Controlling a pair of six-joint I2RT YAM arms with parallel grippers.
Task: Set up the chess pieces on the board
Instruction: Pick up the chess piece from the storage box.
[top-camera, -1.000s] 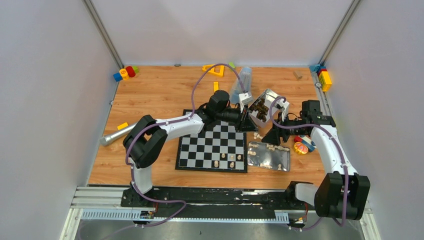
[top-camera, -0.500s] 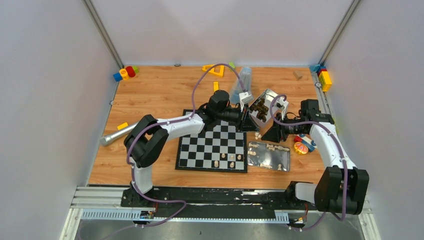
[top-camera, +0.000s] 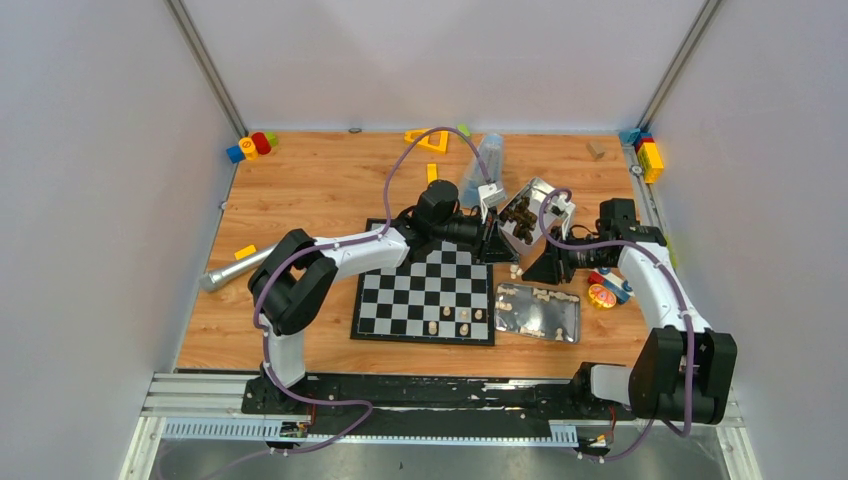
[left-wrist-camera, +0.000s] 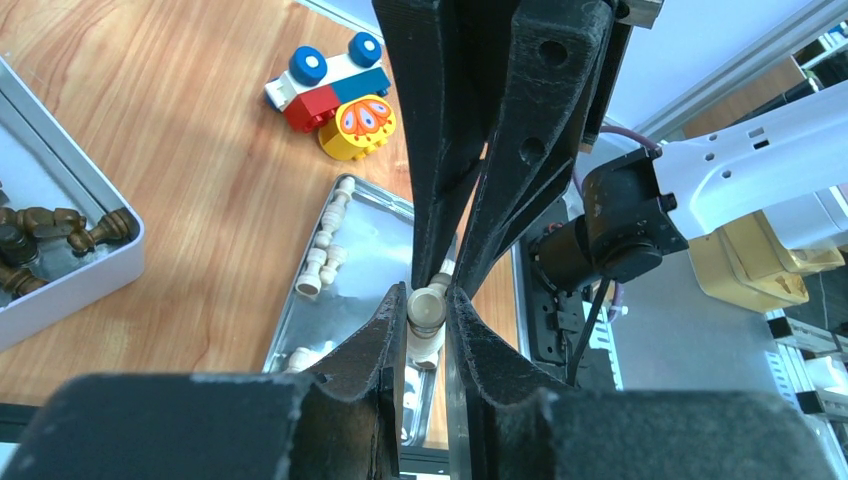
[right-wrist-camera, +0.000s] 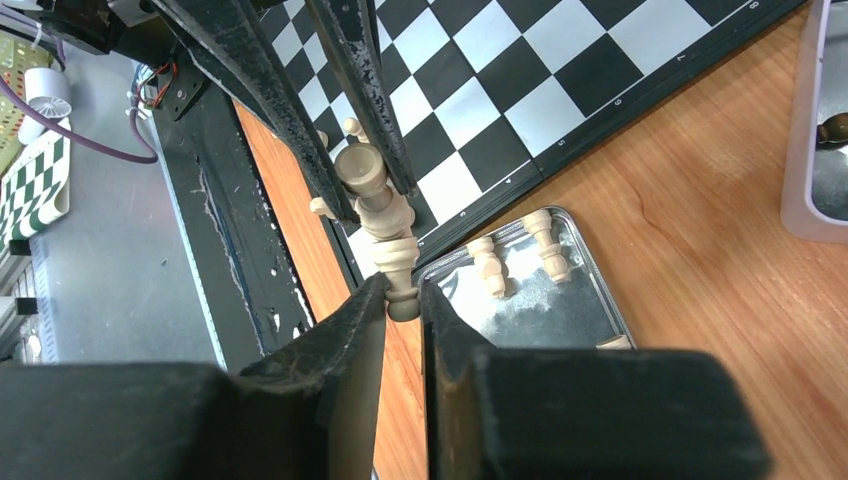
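Handover: left gripper (left-wrist-camera: 428, 300) pinches the cream chess piece (right-wrist-camera: 380, 215) by its head, right gripper (right-wrist-camera: 400, 295) clamps its base, just off the board (right-wrist-camera: 560, 60) corner; open right only once left's hold looks firm.

Your checkered board (top-camera: 425, 295) lies flat and open; a few cream chess pieces (top-camera: 447, 312) stand on its near rows, others lie toppled just right of it.

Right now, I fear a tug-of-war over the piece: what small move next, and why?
Probably open the right gripper: the right gripper has just closed on the same cream chess piece, so both seem to clamp it, and one must release.
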